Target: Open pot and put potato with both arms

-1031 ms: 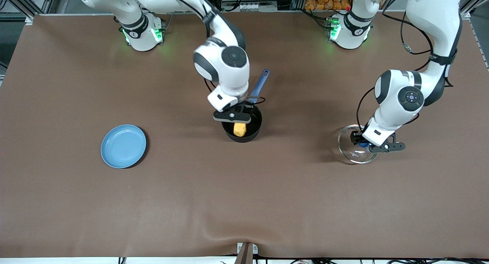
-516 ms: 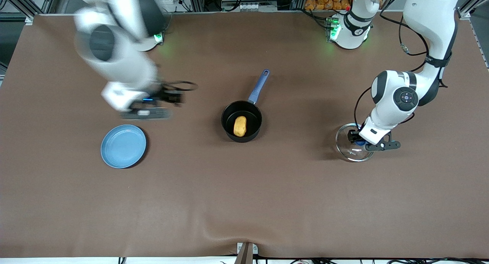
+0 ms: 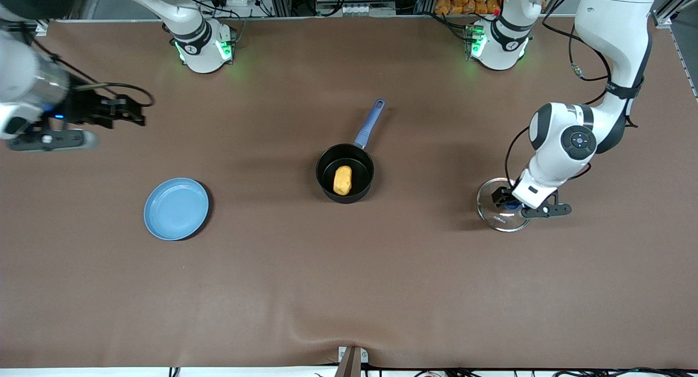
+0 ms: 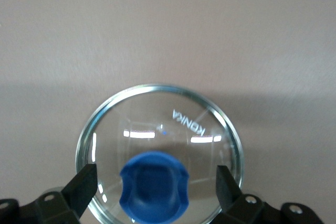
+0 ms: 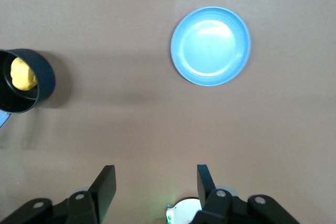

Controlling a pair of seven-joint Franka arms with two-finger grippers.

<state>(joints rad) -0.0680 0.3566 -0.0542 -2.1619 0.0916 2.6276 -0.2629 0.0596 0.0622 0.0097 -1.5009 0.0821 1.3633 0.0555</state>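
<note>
The black pot [image 3: 345, 172] with its long blue handle [image 3: 369, 123] stands open mid-table. The yellow-orange potato [image 3: 342, 179] lies inside it. The clear glass lid [image 3: 493, 212] lies on the table toward the left arm's end. My left gripper [image 3: 510, 202] is just over the lid, its fingers open on either side of the blue knob [image 4: 154, 186] without touching it. My right gripper [image 3: 133, 111] is open and empty, up in the air at the right arm's end of the table. The right wrist view shows the pot [image 5: 44, 80] and the potato [image 5: 23, 73].
A flat blue plate [image 3: 176, 208] lies nearer to the front camera than the right gripper, toward the right arm's end; it also shows in the right wrist view [image 5: 210, 45]. The brown table cloth [image 3: 349, 279] has a small wrinkle at its front edge.
My right arm has swung away from over the pot to the right arm's end, leaving the potato in the pot. The left gripper and lid have shifted slightly toward the pot.
</note>
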